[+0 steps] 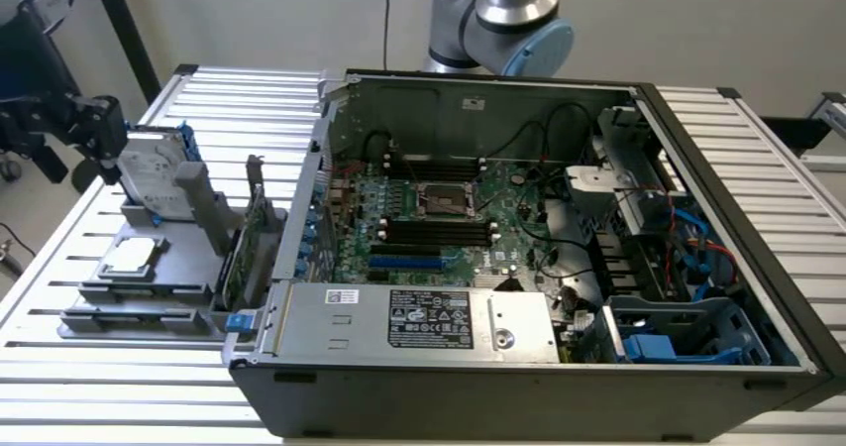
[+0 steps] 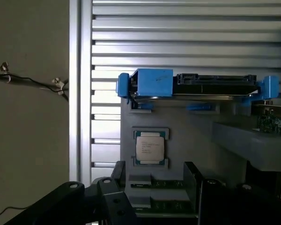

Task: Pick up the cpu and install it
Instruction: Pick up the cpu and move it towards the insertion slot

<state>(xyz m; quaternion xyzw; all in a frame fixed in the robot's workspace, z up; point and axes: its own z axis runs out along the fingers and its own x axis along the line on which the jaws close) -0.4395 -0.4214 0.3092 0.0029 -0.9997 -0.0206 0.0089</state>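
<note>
On the grey holder, the cpu lies flat — silver-grey top, green rim — my gripper near, fingers wide apart, empty.

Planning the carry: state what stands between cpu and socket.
Exterior view: an upright green card and the case wall stand between cpu and socket.

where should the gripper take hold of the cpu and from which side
By two opposite edges of the cpu, coming straight down from above. It lies flat, face up, in a shallow seat of the grey holder, and the hard drive stands upright beside it, so a sideways approach looks blocked.
</note>
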